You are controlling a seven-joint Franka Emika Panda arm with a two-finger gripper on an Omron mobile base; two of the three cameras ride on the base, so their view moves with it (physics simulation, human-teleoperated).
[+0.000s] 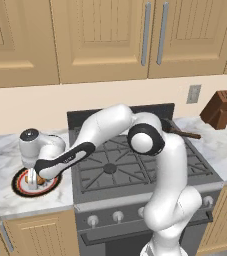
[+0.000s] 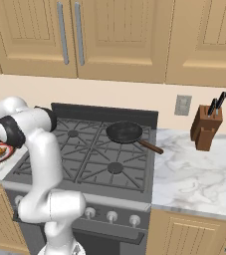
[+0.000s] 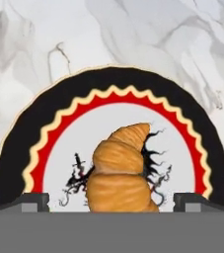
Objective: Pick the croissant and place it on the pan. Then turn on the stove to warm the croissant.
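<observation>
The croissant (image 3: 121,173), golden and ridged, lies on a round plate (image 3: 113,79) with a black and red rim. My gripper (image 3: 112,202) hangs low over it, open, one dark fingertip (image 3: 32,201) on each side of the pastry and well apart from it. From the left base view, the hand (image 1: 37,177) stands over the plate (image 1: 20,187) on the counter left of the stove (image 1: 135,167). The black pan (image 2: 124,132) rests on the stove's back right burner, its handle (image 2: 152,146) pointing right.
Round silver knobs (image 2: 112,216) line the stove's front. A wooden knife block (image 2: 205,127) stands on the marble counter to the right, by a wall outlet (image 2: 182,104). Wooden cabinets hang above. My arm arches across the stove's left side.
</observation>
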